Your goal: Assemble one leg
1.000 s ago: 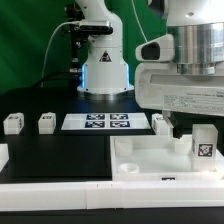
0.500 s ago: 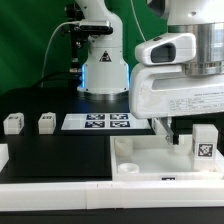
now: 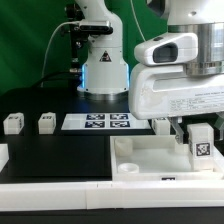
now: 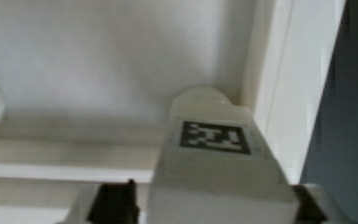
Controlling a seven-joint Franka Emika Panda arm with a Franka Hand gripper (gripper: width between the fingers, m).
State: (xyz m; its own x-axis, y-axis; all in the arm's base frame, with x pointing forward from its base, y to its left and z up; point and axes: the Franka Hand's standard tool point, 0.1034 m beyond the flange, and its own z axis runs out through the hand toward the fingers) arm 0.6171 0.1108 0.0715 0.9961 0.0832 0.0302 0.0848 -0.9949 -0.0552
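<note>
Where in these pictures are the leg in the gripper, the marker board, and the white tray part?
leg (image 3: 202, 144), exterior view, on its tagged face.
marker board (image 3: 105, 122), exterior view, on its middle between tags.
tray part (image 3: 150, 161), exterior view, on its bare floor.

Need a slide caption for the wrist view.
Small white tagged plastic leg between the gripper fingers, over the white tray.

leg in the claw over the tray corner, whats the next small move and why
Probably ease the leg straight down. The claw is closing on it with the tag facing out, and its lower end sits at the tray corner by the wall; whether it is fully seated cannot be told, so a small downward push seems called for.
</note>
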